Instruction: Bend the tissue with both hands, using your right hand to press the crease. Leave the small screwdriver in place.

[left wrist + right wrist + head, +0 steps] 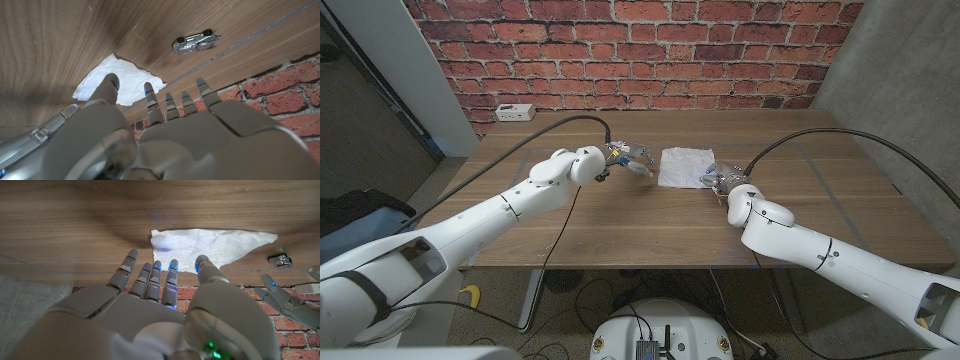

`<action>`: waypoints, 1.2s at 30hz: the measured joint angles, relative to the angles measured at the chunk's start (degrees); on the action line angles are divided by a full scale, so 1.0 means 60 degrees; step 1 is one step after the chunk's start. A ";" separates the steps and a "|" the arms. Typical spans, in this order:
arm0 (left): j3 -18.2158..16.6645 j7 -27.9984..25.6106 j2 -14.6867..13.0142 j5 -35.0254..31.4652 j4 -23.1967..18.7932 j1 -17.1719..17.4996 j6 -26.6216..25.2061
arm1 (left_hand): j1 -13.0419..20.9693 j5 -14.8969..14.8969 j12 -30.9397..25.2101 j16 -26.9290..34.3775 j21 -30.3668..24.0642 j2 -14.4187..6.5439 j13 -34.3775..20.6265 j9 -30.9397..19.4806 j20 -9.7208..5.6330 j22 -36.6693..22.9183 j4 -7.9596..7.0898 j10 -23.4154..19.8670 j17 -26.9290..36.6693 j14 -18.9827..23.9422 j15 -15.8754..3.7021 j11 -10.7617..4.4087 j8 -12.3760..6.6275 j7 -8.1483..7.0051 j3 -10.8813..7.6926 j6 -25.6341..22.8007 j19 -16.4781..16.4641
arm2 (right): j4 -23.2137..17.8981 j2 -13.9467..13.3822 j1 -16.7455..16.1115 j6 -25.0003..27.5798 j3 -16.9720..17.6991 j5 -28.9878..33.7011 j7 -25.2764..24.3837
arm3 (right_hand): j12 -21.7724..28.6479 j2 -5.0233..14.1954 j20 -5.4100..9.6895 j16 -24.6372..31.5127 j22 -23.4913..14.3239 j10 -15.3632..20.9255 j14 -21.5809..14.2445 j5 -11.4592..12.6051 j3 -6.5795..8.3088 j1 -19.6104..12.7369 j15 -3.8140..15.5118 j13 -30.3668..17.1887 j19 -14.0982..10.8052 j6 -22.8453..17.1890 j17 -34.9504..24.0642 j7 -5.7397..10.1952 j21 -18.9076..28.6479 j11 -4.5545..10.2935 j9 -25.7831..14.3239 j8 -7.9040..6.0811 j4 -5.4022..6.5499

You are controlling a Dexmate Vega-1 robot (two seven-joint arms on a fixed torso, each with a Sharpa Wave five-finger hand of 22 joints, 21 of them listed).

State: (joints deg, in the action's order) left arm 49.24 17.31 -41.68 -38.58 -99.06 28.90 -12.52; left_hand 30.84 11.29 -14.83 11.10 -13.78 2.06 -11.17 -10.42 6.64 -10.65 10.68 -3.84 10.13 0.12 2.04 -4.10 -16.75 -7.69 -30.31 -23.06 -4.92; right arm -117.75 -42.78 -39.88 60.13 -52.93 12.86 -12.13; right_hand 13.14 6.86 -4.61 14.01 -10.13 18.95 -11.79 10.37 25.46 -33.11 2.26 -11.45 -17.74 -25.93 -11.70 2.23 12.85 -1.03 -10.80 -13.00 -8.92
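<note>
Two hands are parked either side of the tissue (pixel 686 167), left hand (pixel 625 160) and right hand (pixel 724 182), both spread, nothing grasped; right sits closer.

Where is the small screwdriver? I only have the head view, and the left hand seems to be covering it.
Observer: The left wrist view shows a small silvery toy car, not a screwdriver, on the table beyond the left hand, apart from the tissue.
Operator: Is the right hand holding the tissue?
Observer: No. The right wrist view shows the right hand empty, fingers spread, by the tissue's edge.
Operator: Any crease yet?
Observer: None; that view shows it wrinkled but unfolded.
</note>
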 measured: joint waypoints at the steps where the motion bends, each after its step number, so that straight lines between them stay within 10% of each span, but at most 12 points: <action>1: 0.0017 0.0006 0.0015 -0.0043 0.0014 -0.0011 0.0000 | 0.0084 0.0000 0.0000 0.0000 0.0000 0.0046 0.0000 0.0000 0.0000 0.0000 0.0000 -0.0002 0.0000 0.0000 0.0001 0.0003 0.0000 -0.0056 0.0000 -0.0056 0.0000 | 0.0009 0.0006 0.0022 0.0055 -0.0031 0.0050 0.0009 | 0.0000 -0.0025 -0.0005 0.0000 0.0000 0.0020 -0.0011 0.0000 -0.0013 -0.0025 0.0011 0.0000 -0.0067 -0.0013 0.0015 -0.0012 0.0001 0.0021 0.0000 0.0000 -0.0013; 16: 0.0196 0.0078 0.0264 -0.0687 0.0271 -0.0126 0.0102 | 0.1171 0.0306 0.0011 0.0000 0.0043 0.0658 -0.0002 0.0000 0.0004 -0.0001 -0.0160 -0.0432 0.0001 0.0188 -0.0051 -0.0114 -0.0186 -0.0746 0.0369 -0.1565 -0.0207 | 0.0202 0.0115 0.0556 0.0637 -0.0801 0.0615 0.0099 | -0.0054 -0.0232 0.0050 -0.0045 -0.0001 0.0212 -0.0255 0.0149 0.0163 -0.1431 0.0015 -0.0002 -0.0357 -0.0276 0.0131 0.0148 0.0001 0.0213 0.0000 0.0000 -0.0321; 36: 0.0414 -0.0464 0.0667 -0.0859 0.0930 -0.0192 0.0683 | 0.1901 0.0314 0.0011 0.0000 0.0043 0.0430 -0.0003 0.0023 -0.0070 -0.0027 -0.0199 -0.0734 0.0002 0.0462 -0.0222 -0.0153 -0.0028 -0.0764 0.0409 -0.1891 -0.0410 | 0.0210 0.0133 0.0664 0.0931 -0.1130 0.0938 0.0070 | -0.0112 -0.0371 0.0154 -0.0118 -0.0002 0.0324 -0.0305 0.0148 0.0174 -0.2324 -0.0035 0.0044 -0.0460 -0.0494 0.0130 0.0299 0.0001 0.0326 0.0000 0.0000 -0.0332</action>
State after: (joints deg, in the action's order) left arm 51.72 14.53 -37.68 -43.74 -93.48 27.75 -8.42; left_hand 42.25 13.17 -14.77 11.10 -13.53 4.64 -11.19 -10.28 6.23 -10.81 9.48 -8.24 10.14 2.89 0.71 -5.02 -16.92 -12.27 -27.86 -34.41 -7.38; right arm -116.49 -41.99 -35.90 65.71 -59.71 18.48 -11.71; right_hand 12.47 4.64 -3.68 13.31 -10.14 20.90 -13.62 11.26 26.50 -47.06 2.05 -11.18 -20.50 -28.89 -10.92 4.02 12.85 0.92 -10.79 -13.00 -10.91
